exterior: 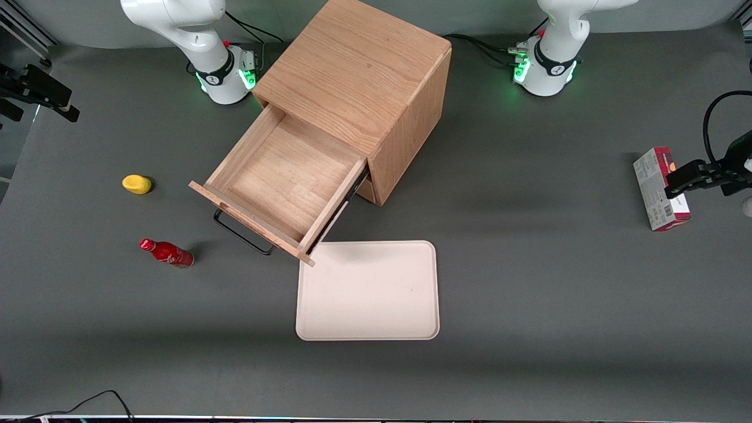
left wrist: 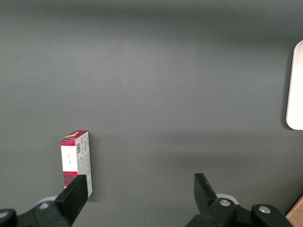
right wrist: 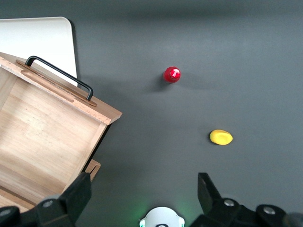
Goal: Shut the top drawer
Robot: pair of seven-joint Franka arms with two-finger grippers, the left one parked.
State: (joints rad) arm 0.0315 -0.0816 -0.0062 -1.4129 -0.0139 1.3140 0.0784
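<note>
The end effector is released: both fingers stand well apart with nothing between them, and it hangs high above the surface near the working arm's base, looking straight down. Nearest to it, just beside and below one finger, is the top drawer, pulled fully out of the cabinet with its bare wooden floor exposed and nothing inside. The drawer's front panel carries the black handle, which projects from the panel on the side facing away from the cabinet. Farther from the end effector lie a yellow object and then a red bottle, both well apart from the drawer. Farther still, a cream tray rests on the surface with one corner just beside the drawer's front corner. Judged from this layout, the task has not begun: the approach step is in hand. The next move calls for lowering the end effector to the outer face of the front panel, near the handle, and pushing along the drawer's slide axis toward the cabinet. An off-centre push may skew the drawer on its runners.
</note>
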